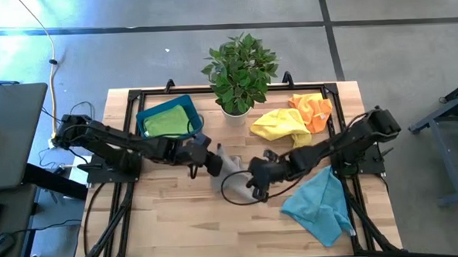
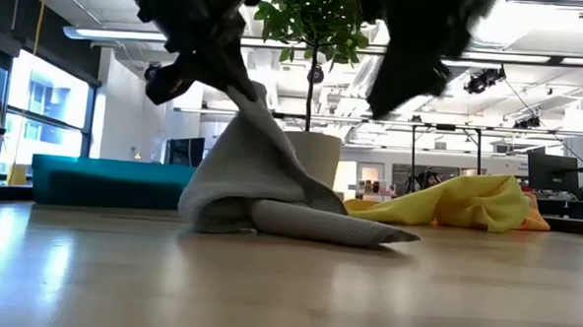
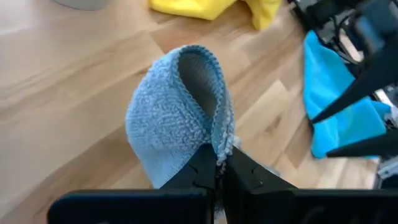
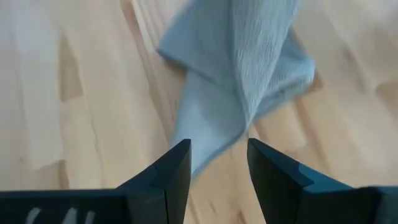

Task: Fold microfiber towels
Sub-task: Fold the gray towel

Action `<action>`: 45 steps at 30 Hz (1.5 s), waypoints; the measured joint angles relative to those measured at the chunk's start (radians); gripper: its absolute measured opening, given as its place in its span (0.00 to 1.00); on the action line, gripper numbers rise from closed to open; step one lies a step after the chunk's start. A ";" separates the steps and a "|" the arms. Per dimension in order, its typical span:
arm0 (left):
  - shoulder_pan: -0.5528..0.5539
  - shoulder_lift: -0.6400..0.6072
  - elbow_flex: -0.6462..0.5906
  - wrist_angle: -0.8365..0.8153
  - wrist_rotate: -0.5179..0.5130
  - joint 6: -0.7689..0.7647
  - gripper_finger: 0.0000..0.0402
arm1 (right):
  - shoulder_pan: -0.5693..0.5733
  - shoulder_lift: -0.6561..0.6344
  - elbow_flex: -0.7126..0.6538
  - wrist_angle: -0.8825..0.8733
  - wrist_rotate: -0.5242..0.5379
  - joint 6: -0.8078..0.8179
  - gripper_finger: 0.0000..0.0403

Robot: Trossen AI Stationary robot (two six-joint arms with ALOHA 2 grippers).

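A grey microfiber towel [image 1: 231, 165] lies mid-table, one part drawn up into a peak [image 2: 249, 112]. My left gripper [image 1: 212, 162] is shut on that peak; it also shows in the left wrist view [image 3: 219, 163]. My right gripper [image 1: 254, 180] is open just to the towel's right. In the right wrist view its gripper [image 4: 216, 163] hovers with one finger on either side of a corner of the towel [image 4: 205, 134]; I cannot tell whether it touches. Yellow [image 1: 279, 125], orange [image 1: 312, 109] and teal-blue [image 1: 321, 206] towels lie on the table's right half. My left gripper pinches the grey towel at its hemmed edge [image 3: 222, 140] between its two fingers, more than one layer bunched there. The fingers come slanting down from the table's left. The held part stands lifted like a tent, and the towel's lower folds [image 2: 309, 223] rest on the table.
A blue tray [image 1: 145, 117] holding a lime green towel [image 1: 167, 122] stands at the far left. A potted plant [image 1: 238, 74] stands at the far edge, middle. A black cable loop [image 1: 236, 196] hangs over the grey towel. Bare wood shows along the near left.
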 joint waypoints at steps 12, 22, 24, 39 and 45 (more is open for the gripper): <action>0.015 0.000 0.000 0.013 0.032 -0.001 0.00 | 0.020 0.000 -0.395 0.653 -0.003 0.216 0.37; 0.014 -0.009 0.000 0.252 0.101 0.044 0.00 | 0.020 0.000 -0.453 0.757 0.080 0.052 0.37; 0.015 -0.009 0.000 0.278 0.101 0.045 0.00 | 0.020 0.000 -0.453 0.757 0.103 0.021 0.37; 0.031 -0.024 0.000 0.403 0.097 0.062 0.00 | 0.020 0.067 -0.453 0.796 0.144 -0.030 0.37; 0.031 -0.043 -0.001 0.406 0.097 0.070 0.00 | 0.020 0.121 -0.453 0.831 0.149 -0.005 0.37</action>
